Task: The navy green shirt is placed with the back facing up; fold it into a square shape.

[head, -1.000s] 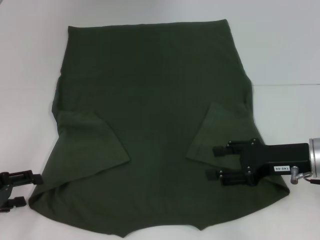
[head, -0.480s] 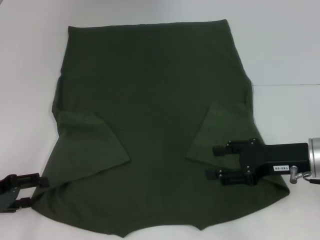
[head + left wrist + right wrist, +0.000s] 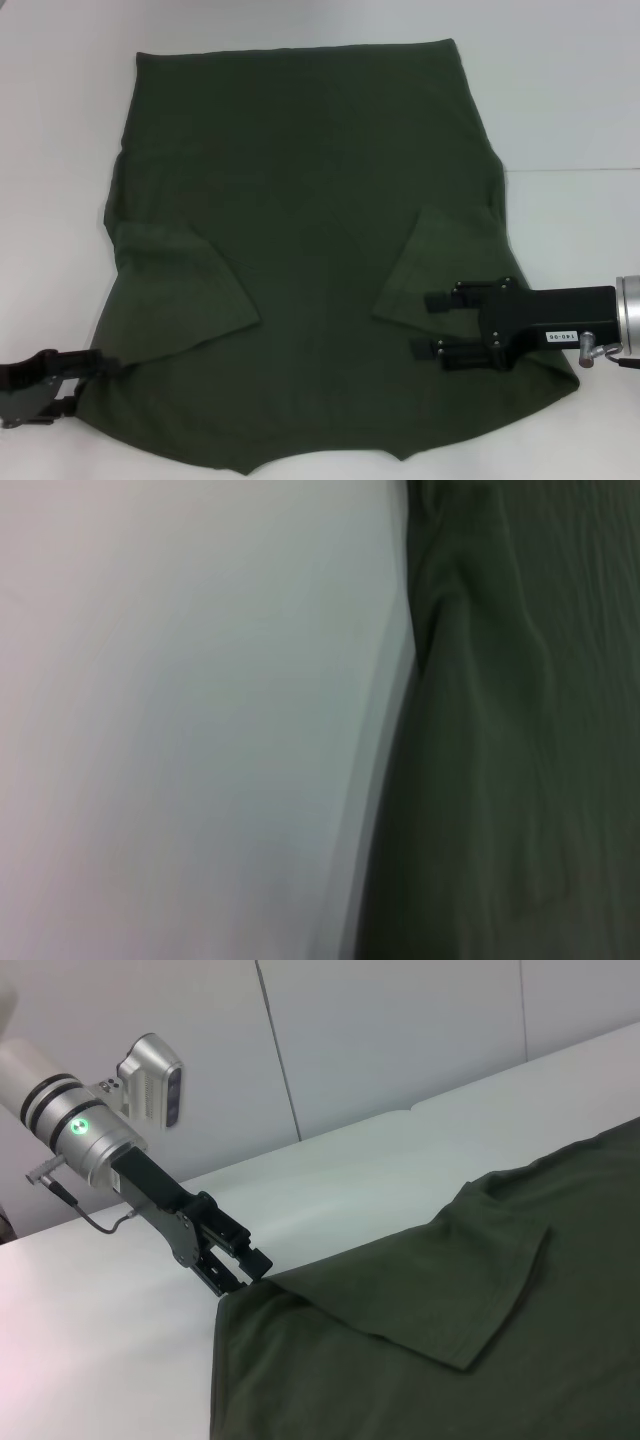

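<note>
On white table [image 3: 560, 90], matte olive shirt [image 3: 310, 200], sleeves folded.

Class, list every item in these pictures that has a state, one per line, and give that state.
navy green shirt: spread flat on the table, both sleeves folded inward onto the body.
left tool: at the shirt's near left corner, touching its edge; grip unclear.
right tool: open, hovering over the shirt beside the right sleeve.
table: white, bearing the shirt.

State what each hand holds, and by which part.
The left hand is at the shirt's near left corner; a grip cannot be confirmed. The right hand hovers open over the shirt, holding nothing.
</note>
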Controlling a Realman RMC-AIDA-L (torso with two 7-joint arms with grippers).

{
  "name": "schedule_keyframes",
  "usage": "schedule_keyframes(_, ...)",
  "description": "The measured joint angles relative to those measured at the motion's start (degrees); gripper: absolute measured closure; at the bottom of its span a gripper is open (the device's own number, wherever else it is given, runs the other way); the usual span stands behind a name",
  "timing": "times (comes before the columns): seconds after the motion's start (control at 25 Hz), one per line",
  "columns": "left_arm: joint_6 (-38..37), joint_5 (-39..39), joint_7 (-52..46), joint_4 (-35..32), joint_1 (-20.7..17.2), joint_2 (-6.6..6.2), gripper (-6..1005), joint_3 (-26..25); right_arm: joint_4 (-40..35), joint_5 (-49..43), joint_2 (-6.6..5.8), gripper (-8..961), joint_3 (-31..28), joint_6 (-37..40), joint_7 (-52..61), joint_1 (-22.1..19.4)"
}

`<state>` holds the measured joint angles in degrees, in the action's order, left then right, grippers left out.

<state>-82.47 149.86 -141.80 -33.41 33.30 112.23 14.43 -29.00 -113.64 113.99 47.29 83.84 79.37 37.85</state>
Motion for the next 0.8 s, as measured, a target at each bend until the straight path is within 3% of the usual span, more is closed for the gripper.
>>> schedule_keyframes(0.8,-1.6,-2.7,0.1,3.5,4.3,-0.98,126,0.1,0.0,0.0,-0.06,184,-0.1,-0.5,0.0,0.4)
